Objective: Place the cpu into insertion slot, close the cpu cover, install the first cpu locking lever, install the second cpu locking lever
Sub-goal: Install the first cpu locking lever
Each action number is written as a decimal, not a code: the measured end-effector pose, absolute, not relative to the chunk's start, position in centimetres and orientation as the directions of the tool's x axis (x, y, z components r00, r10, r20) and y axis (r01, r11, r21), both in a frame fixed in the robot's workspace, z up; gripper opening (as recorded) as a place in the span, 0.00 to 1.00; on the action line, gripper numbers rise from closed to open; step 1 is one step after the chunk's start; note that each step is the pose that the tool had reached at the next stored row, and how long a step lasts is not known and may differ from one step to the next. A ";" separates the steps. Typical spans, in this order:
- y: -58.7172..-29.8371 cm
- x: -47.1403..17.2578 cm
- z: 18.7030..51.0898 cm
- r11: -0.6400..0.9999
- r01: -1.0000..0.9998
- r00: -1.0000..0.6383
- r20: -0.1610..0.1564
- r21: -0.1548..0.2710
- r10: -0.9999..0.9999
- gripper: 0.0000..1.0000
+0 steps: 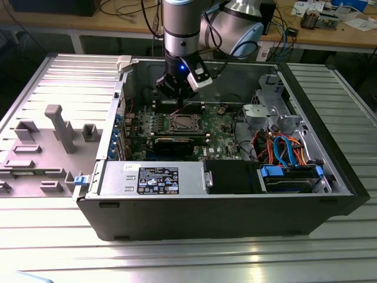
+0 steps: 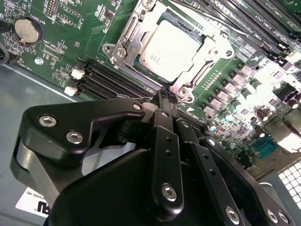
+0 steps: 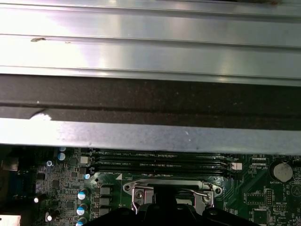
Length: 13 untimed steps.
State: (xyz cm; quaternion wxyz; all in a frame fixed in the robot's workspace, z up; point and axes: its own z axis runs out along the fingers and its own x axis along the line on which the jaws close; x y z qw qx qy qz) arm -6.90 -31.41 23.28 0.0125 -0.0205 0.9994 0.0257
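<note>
The cpu (image 2: 170,47), a silver-grey square chip, lies flat inside the insertion slot (image 2: 113,51) on the green motherboard. The cpu cover (image 2: 212,51), a thin silver frame, lies down around the chip. A thin wire lever stands raised, slanting up away from the socket; whether the other is latched cannot be told. My gripper (image 2: 163,94) hangs just above the socket's edge with its black fingers pressed together and nothing between them. In the exterior view the gripper (image 1: 178,97) stands over the insertion slot (image 1: 184,122) inside the open computer case.
Long memory slots (image 2: 117,82) lie beside the socket, and a coin battery (image 2: 26,29) sits further off. A black graphics card (image 1: 177,143), the power supply (image 1: 153,177) and a drive bay with blue cables (image 1: 285,150) fill the case. A grey fixture (image 1: 59,127) stands outside it.
</note>
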 end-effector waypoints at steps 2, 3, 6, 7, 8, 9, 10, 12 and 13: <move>-31.4 -6.9 23.3 0.998 -0.042 -0.999 -0.026 0.051 -0.040 0.11; -31.4 -6.9 23.3 0.998 -0.041 -0.999 -0.026 0.051 -0.040 0.11; -31.1 -6.5 23.0 0.997 -0.039 -0.999 -0.027 0.066 -0.038 0.11; -31.1 -6.5 23.0 0.997 -0.040 -0.999 -0.027 0.066 -0.038 0.11; -31.1 -6.5 23.0 0.997 -0.040 -0.999 -0.027 0.066 -0.038 0.11; -31.1 -6.5 23.0 0.997 -0.040 -0.999 -0.027 0.066 -0.038 0.11; -31.1 -6.5 23.0 0.997 -0.040 -0.999 -0.027 0.066 -0.038 0.11; -31.1 -6.5 23.0 0.997 -0.040 -0.999 -0.027 0.066 -0.038 0.11; -31.1 -6.5 23.0 0.997 -0.040 -0.999 -0.027 0.066 -0.038 0.11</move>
